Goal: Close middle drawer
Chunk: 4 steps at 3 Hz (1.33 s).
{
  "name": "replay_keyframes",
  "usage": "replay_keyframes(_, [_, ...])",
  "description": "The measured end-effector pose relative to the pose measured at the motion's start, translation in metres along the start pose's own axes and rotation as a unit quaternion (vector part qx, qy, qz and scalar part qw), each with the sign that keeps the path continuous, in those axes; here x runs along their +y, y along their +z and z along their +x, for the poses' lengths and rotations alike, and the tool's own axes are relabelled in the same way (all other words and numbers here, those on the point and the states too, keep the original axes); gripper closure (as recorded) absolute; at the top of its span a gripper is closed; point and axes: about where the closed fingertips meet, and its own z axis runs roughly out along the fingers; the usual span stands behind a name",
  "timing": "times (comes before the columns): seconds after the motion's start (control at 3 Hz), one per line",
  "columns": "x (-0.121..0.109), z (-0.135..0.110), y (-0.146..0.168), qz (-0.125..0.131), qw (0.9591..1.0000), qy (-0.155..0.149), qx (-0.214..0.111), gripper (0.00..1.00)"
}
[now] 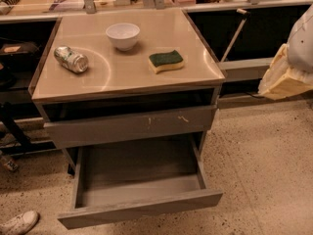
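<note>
The middle drawer is a wide shallow grey drawer. It stands pulled far out at the bottom of the cabinet, and its bare grey floor shows. Above it sits the taller grey drawer front with pale scratch marks, pulled out slightly. My gripper shows as a pale yellow and white shape at the right edge. It is higher than the cabinet top, well to the right of the drawers, and touches nothing.
On the beige cabinet top lie a white bowl, a crushed can and a green-and-yellow sponge. A white shoe is on the speckled floor at the lower left. Dark shelving runs behind on both sides.
</note>
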Motion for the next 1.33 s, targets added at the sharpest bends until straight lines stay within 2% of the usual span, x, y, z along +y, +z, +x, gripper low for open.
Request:
replay_keyframes(0.33, [0.022,0.008,0.031,-0.007,0.9998,0.019,0.005,1.00])
replay_keyframes(0.67, [0.053,0.026,0.098,-0.046,0.9982,0.039,0.007,1.00])
replay_keyframes(1.0, [0.078,0.042,0.165,-0.088,0.9948,0.049,0.018,1.00])
replay_keyframes(1.33, [0.081,0.043,0.167,-0.090,0.9945,0.049,0.019,1.00])
